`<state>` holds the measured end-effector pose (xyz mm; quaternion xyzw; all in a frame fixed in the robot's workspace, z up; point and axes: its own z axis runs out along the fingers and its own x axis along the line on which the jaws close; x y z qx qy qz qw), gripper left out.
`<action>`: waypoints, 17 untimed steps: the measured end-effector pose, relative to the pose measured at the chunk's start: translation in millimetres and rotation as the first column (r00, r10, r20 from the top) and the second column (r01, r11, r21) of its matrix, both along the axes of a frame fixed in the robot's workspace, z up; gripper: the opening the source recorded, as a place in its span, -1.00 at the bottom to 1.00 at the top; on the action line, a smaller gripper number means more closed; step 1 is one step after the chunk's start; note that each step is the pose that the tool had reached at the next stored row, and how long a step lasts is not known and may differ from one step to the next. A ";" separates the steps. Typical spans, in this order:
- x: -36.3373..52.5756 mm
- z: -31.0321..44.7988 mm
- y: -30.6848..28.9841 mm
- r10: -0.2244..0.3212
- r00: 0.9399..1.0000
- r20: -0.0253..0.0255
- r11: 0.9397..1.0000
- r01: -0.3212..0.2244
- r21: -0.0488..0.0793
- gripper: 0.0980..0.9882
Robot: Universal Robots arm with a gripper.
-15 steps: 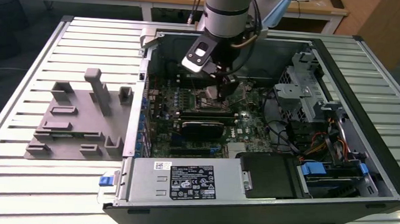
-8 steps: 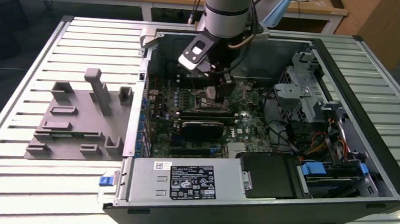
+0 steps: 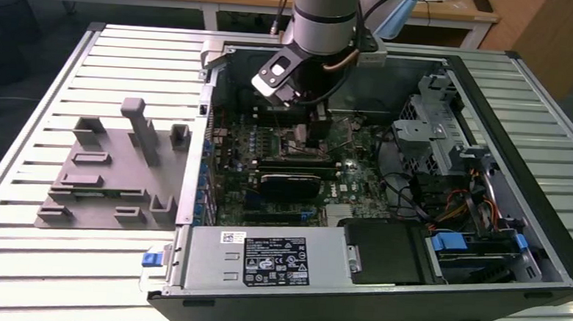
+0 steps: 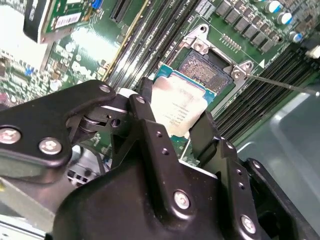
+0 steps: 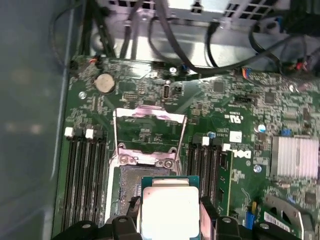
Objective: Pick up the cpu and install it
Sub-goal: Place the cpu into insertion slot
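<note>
Claw (image 4: 172, 117): black fingers (image 4: 145, 107) clamped on opposite edges of the cpu (image 4: 180, 100), seen in both wrist views.
Cpu: silvery top facing up, held between the fingers over the near edge of the open socket (image 4: 205, 67); whether it touches the socket cannot be told.
Socket: pin field bare, metal load frame (image 5: 150, 135) swung up beside it.
Motherboard (image 5: 235, 100): green, lying in the open computer case (image 3: 523, 143); black memory slots (image 5: 82, 175) run on both sides of the socket.
Arm (image 3: 323, 15): reaches down into the case.
Worktop (image 3: 34, 103): pale and slatted, carrying the case and, on the exterior view's left, a grey plate (image 3: 109, 173) with upright blocks, well apart from the claw.
</note>
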<state>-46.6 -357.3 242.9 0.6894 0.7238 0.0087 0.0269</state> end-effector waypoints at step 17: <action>-0.1 -9.3 11.9 -0.050 0.999 0.000 0.999 0.050 0.001 0.00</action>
